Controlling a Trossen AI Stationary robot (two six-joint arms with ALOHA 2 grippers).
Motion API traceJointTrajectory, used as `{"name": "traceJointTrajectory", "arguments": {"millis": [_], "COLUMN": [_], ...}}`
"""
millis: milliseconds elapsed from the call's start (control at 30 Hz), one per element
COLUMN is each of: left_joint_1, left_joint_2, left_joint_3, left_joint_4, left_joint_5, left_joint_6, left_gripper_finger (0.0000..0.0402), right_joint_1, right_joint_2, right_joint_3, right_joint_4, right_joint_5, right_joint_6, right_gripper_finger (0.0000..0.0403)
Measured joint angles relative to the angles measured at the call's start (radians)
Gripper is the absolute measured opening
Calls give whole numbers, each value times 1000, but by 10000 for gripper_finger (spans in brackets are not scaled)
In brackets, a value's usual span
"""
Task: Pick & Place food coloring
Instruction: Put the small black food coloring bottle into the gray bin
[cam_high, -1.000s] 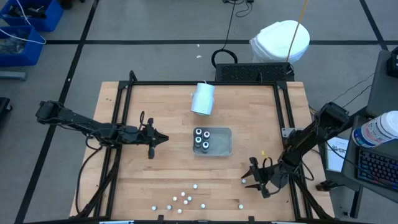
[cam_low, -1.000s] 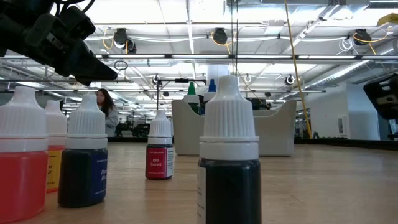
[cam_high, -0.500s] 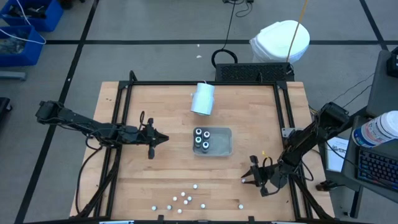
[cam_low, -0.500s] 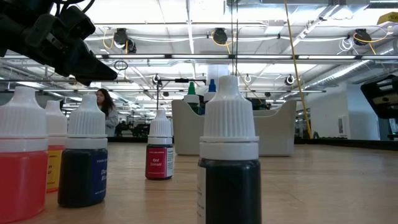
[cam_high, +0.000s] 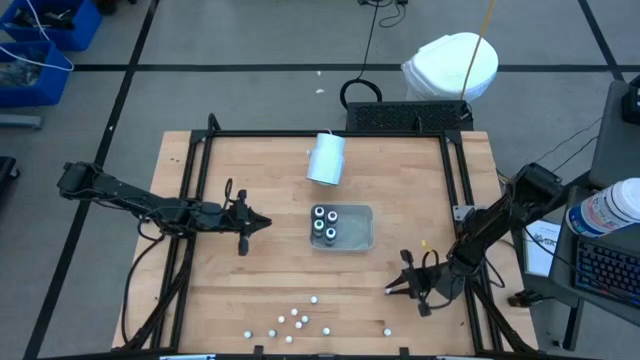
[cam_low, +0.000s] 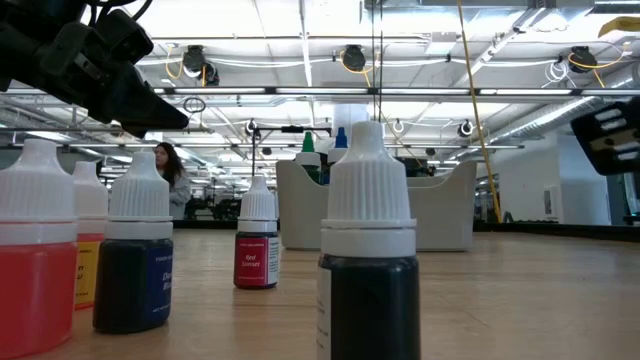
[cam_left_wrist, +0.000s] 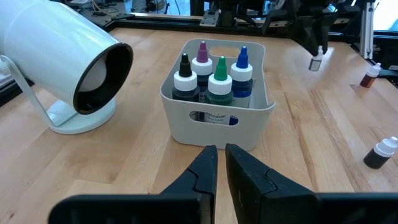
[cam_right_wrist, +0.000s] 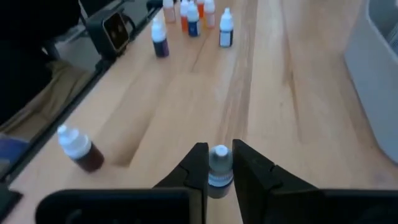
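Several food coloring bottles (cam_high: 325, 222) stand upright in the pale grey tray (cam_high: 365, 232) at mid-table, also seen in the left wrist view (cam_left_wrist: 211, 74). More bottles (cam_high: 293, 320) stand loose on the wood near the front edge. My right gripper (cam_high: 390, 290) is right of them, shut on one small white-capped bottle (cam_right_wrist: 219, 163). My left gripper (cam_high: 264, 222) hovers shut and empty to the left of the tray (cam_left_wrist: 186, 109). My right gripper pinches the small bottle by its white cap (cam_right_wrist: 219, 174), between its two fingers (cam_right_wrist: 198, 167). The fingers slant down from the table's right. The bottle stays upright and hangs clear of the table, as the left wrist view shows (cam_left_wrist: 315, 63).
A pale blue-white cylinder (cam_high: 326, 158) lies on its side on its stand behind the tray. One brown bottle (cam_right_wrist: 79, 149) stands alone near the front right (cam_high: 388, 330). A black frame (cam_high: 200, 150) rims the table. A person (cam_low: 168, 178) is far off in the room.
My right gripper has risen a little and shifted slightly toward the table's left, now with the small bottle in its fingers.
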Motion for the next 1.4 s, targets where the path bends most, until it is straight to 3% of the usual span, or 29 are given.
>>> {"name": "traceJointTrajectory", "arguments": {"millis": [133,300,467,800,1400], "left_joint_1": [0,0,0,0,0], "left_joint_2": [0,0,0,0,0], "left_joint_3": [0,0,0,0,0], "left_joint_4": [0,4,6,2,0], "left_joint_5": [0,0,0,0,0], "left_joint_6": [0,0,0,25,27], "left_gripper_finger": [42,42,42,42,42], "right_joint_1": [-41,-153,-288,-522,-600], "right_joint_2": [-35,-78,-78,-15,194], "right_joint_3": [35,161,276,287,288], "right_joint_4": [-3,-22,-101,-172,-106], "right_joint_5": [1,12,151,136,49], "right_joint_6": [-64,-307,-448,-265,-161], "right_gripper_finger": [41,42,42,42,43]}}
